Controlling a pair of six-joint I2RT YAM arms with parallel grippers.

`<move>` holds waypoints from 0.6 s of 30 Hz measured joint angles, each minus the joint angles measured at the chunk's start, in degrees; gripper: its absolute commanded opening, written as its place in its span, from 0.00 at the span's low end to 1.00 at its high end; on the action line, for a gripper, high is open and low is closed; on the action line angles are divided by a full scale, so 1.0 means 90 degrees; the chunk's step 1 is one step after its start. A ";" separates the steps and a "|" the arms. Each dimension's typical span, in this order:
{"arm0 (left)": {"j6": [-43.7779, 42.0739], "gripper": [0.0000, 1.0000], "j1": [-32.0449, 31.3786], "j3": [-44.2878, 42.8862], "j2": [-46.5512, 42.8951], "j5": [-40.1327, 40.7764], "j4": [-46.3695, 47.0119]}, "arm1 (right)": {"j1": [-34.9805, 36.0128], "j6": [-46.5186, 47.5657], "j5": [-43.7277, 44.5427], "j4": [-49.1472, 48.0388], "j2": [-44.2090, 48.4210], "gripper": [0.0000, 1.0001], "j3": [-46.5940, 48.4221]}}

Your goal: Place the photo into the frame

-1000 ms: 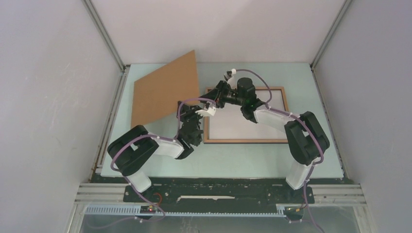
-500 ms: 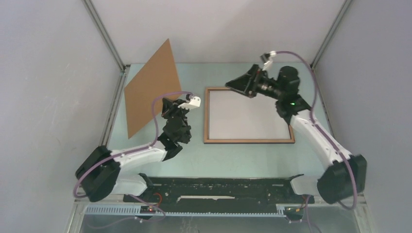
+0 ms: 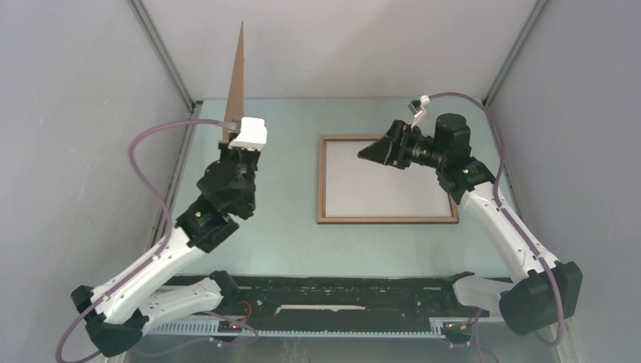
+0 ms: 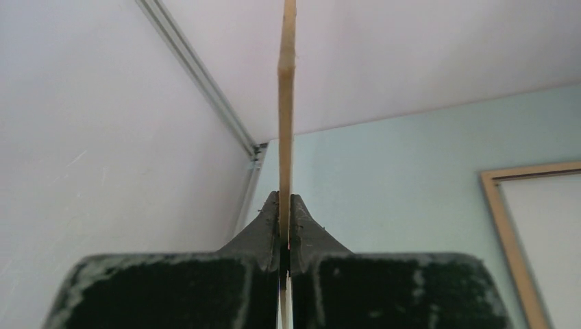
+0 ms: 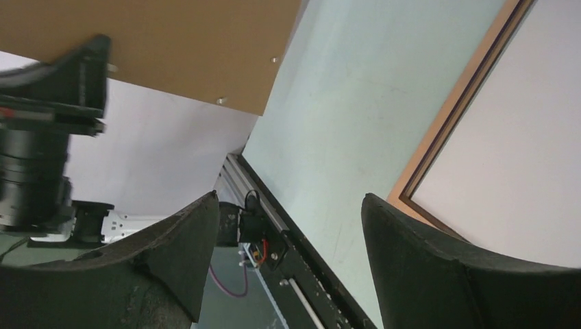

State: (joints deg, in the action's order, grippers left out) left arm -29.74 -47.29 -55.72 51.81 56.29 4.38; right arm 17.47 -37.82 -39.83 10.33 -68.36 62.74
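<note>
The white-and-black left arm [image 3: 151,265] was extended forward and raised, its black two-finger left gripper [image 4: 284,205] clamped on a thin brown board [image 3: 236,76] held edge-up. The white-and-black right arm [image 3: 506,231] was bent inward, its black right gripper [image 5: 291,200] held with jaws wide apart.

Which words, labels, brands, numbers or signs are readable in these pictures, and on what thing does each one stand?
No text can be read in any view.
The backing board and the frame are plain, with no print or label.
The small black part with a red wire, seen from the right wrist, is too blurred to show any marking.
</note>
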 measured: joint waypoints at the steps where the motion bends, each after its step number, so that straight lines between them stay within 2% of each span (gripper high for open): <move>1: 0.0197 0.00 0.0000 -0.0155 -0.0080 -0.0095 -0.0277 | 0.0051 0.0044 0.0007 0.0034 0.0000 0.83 -0.0019; 7: 0.1307 0.00 0.0015 -0.0979 -0.0304 -0.0760 -0.1477 | 0.0318 0.0221 0.0049 0.0112 0.0000 0.83 -0.0194; 18: 0.2929 0.00 0.0199 -0.2013 -0.0107 -0.1853 -0.2591 | 0.0510 0.0245 0.0138 0.0168 -0.0015 0.83 -0.0539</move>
State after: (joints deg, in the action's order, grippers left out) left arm -3.38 -45.50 -73.84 50.85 39.62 -18.94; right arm 22.06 -35.62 -38.59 11.84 -68.49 57.89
